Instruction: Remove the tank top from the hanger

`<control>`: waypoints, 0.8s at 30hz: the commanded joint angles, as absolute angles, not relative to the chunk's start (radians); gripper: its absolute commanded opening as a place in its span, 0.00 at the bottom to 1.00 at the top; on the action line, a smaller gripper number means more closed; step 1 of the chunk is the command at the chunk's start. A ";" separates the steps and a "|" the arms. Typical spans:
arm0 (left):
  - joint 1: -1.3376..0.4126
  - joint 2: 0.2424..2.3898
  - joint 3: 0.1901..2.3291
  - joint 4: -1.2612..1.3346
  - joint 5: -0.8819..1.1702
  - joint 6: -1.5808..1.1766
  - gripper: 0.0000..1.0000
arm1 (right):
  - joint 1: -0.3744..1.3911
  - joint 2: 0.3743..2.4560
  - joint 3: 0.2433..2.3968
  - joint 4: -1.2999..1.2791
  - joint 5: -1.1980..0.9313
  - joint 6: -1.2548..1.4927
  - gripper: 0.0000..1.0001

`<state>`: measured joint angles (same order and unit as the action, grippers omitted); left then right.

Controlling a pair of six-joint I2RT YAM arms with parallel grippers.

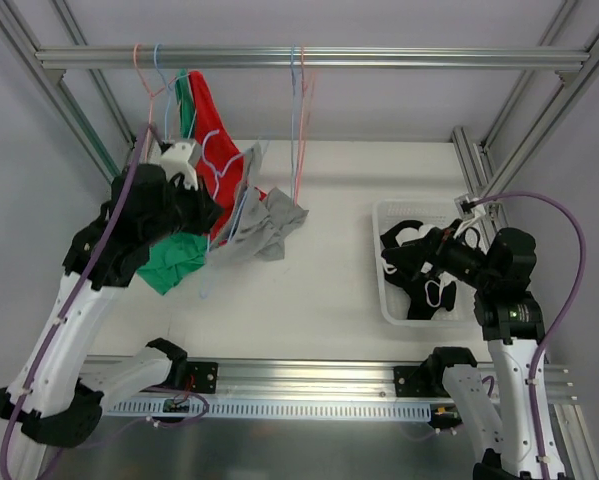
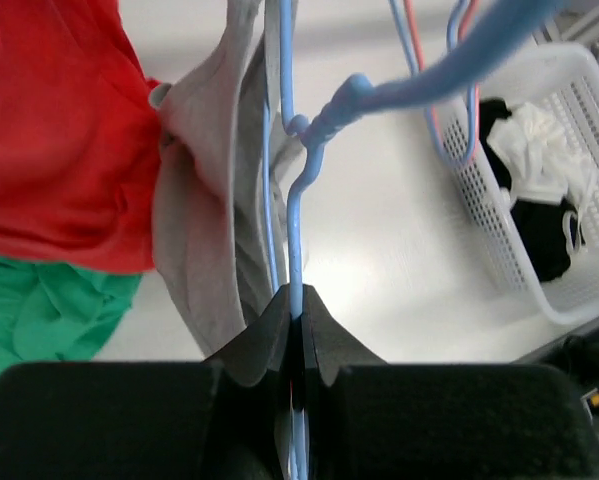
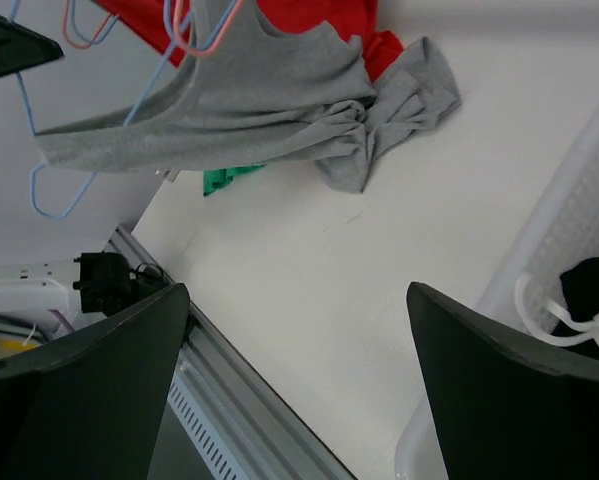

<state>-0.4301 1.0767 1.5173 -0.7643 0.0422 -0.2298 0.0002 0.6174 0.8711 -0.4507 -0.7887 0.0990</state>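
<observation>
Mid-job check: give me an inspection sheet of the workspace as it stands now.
Surface: white table, grey fabric resting on it.
Job's things: grey tank top hangs on the blue hanger, lower end bunched on the table.
Clutter: red garment and green garment beside it; basket holds black and white clothes.
Grippers: left gripper shut on the blue hanger; right gripper open, empty, over the basket.
Cables: purple cable loops off the right arm; no snag seen.
Surroundings: overhead rail carrying spare hangers.

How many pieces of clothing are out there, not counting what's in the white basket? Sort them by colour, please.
Red garment: 1
Green garment: 1
Grey tank top: 1
Total: 3
</observation>
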 commanded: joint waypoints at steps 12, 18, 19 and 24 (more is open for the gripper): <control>-0.540 0.562 0.793 -0.706 0.527 -0.405 0.00 | 0.693 0.721 0.422 0.403 -0.228 0.249 0.86; -0.546 0.535 0.799 -0.695 0.640 -0.407 0.00 | 0.887 0.995 0.564 0.439 -0.037 0.156 0.74; -0.548 0.537 0.799 -0.693 0.643 -0.405 0.00 | 0.900 1.030 0.584 0.440 -0.034 0.152 0.72; -0.548 0.554 0.798 -0.675 0.649 -0.405 0.00 | 0.926 1.185 0.661 0.449 -0.006 0.130 0.51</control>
<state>-0.5381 0.5488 0.7799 -0.7280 0.5850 -0.3866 0.9112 1.1419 0.6018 0.3576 -0.0956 0.1696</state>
